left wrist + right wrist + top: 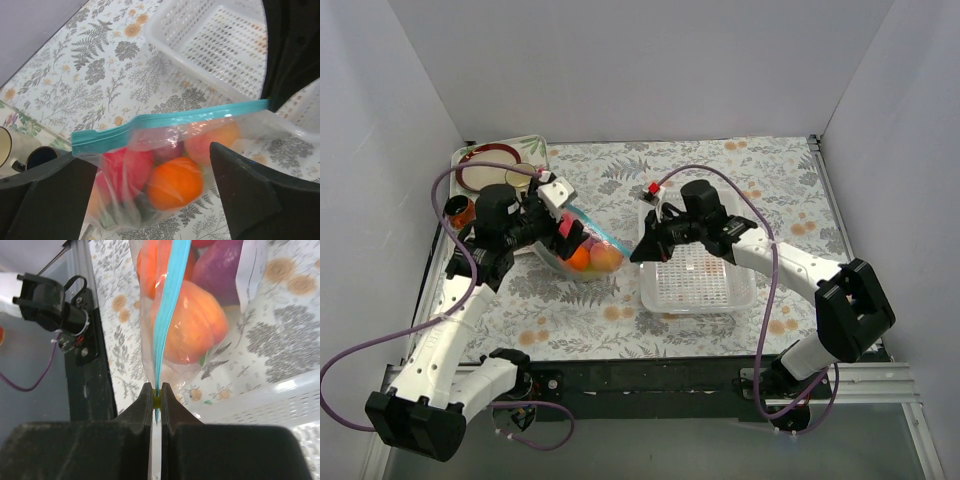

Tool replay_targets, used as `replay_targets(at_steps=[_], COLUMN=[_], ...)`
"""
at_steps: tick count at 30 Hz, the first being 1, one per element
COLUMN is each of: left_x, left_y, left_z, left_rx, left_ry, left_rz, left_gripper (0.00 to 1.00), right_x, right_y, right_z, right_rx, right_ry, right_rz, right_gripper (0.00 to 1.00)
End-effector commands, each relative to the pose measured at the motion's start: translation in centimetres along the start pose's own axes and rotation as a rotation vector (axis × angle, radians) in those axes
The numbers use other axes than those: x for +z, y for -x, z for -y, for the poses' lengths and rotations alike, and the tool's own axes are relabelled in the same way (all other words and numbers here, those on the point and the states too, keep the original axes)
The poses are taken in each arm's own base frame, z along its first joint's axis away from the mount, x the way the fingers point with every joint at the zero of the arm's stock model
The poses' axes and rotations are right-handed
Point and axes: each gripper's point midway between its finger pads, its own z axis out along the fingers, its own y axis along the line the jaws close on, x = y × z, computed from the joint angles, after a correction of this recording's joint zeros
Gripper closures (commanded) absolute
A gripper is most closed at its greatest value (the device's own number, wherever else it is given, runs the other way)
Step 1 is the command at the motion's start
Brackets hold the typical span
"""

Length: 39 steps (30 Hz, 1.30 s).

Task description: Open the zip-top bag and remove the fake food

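The zip-top bag point(585, 250) hangs soft and slippery between our arms, low over the worktop point(720, 170), sagging under the fake food point(175, 182) inside. Our right end effector point(157, 402) is pinched on one end of the blue zip strip point(167, 305). Our left end effector point(145, 157) gapes wide. We judge that stiffer strip the best hold. We see no food in the basket point(645, 300).

The left arm point(445, 335) and the right arm point(795, 262) have white shells over their links, with black joints and bulky black housings. A purple cable point(767, 300) loops along each arm. The left gripper point(145, 155) and the right gripper point(157, 390) are matt black, with thick wedge-shaped fingers point(250, 200). A white block point(556, 195) sits on the left wrist, and a small red cap point(653, 188) on the right.
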Motion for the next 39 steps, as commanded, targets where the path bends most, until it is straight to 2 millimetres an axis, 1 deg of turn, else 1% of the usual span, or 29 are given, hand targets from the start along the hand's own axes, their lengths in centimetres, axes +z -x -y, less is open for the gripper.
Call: replay_targets(at_steps=[1,2,4,5,6,7,10,11,12,13,14,15,17,18,19,21,24,27,30,32,35,39], left_x=[-2.1,-2.7,-3.4,-3.9,-4.1,-4.2,-3.9,-3.6,-2.9,-2.5,-2.2,-1.7,-0.7,-0.3,0.5,1.2,2.2,2.5,2.4,2.3,2.4,2.5], left_y=[5.8,7.5,9.4,10.4,11.1,11.5,10.9,10.3,9.4,8.8,8.4,7.5,6.4,6.2,5.4,5.0,4.1,3.9,4.5,5.1,5.5,4.9], left_z=[3.2,3.7,5.0,5.2,5.3,5.4,5.9,6.0,6.0,5.9,5.7,5.8,5.4,5.0,4.8,4.5,4.1,4.0,3.9,3.9,4.0,4.6], left_rx=[-0.04,-0.03,-0.052,-0.044,-0.032,-0.048,-0.03,0.001,-0.01,-0.011,0.028,0.027,0.053,0.1,0.098,0.142,0.209,0.241,0.282,0.296,0.29,0.271], left_ry=[-0.203,-0.247,-0.331,-0.344,-0.352,-0.358,-0.387,-0.395,-0.405,-0.41,-0.409,-0.419,-0.419,-0.407,-0.41,-0.415,-0.436,-0.443,-0.447,-0.45,-0.47,-0.512], left_rz=[0.121,0.154,0.205,0.233,0.263,0.274,0.285,0.28,0.254,0.24,0.234,0.211,0.188,0.192,0.177,0.176,0.159,0.158,0.18,0.198,0.207,0.192], left_gripper=[0.02,0.02,0.02,0.02,0.02,0.02,0.02,0.02,0.02,0.02,0.02,0.02,0.02,0.02,0.02,0.02,0.02,0.02,0.02,0.02,0.02,0.02], right_x=[-1.2,-1.3,-1.1,-0.8,-0.7,-0.5,-0.1,0.1,0.1,0.2,0.2,0.3,0.4,0.5,0.4,0.5,-0.1,-0.8,-1.3,-1.4,-1.6,-2.2], right_y=[5.6,6.7,7.4,8.0,8.2,8.3,9.1,9.1,9.4,9.4,9.4,9.2,9.4,9.2,9.4,9.3,9.8,10.1,10.1,9.9,10.2,11.9], right_z=[-0.4,-0.1,-0.1,-0.4,-0.4,-0.6,-1.5,-2.0,-2.2,-2.4,-2.5,-2.5,-2.9,-3.0,-3.3,-3.6,-3.9,-4.3,-4.6,-4.5,-4.0,-3.4], right_rx=[-0.158,-0.183,-0.195,-0.204,-0.212,-0.219,-0.248,-0.257,-0.267,-0.266,-0.265,-0.286,-0.307,-0.312,-0.326,-0.336,-0.364,-0.389,-0.403,-0.407,-0.438,-0.532], right_ry=[-0.115,-0.131,-0.137,-0.129,-0.126,-0.121,-0.097,-0.082,-0.079,-0.079,-0.077,-0.075,-0.063,-0.054,-0.05,-0.05,-0.073,-0.084,-0.085,-0.093,-0.123,-0.207], right_rz=[0.069,0.081,0.081,0.079,0.077,0.077,0.086,0.083,0.086,0.083,0.079,0.067,0.058,0.049,0.039,0.024,0.025,0.027,0.014,-0.001,-0.002,0.047], right_gripper=[0.99,0.99,0.99,0.99,0.99,0.99,0.99,0.99,0.99,0.99,0.99,0.99,0.99,0.99,0.99,0.99,0.99,0.99,0.99,0.99,0.99,0.99])
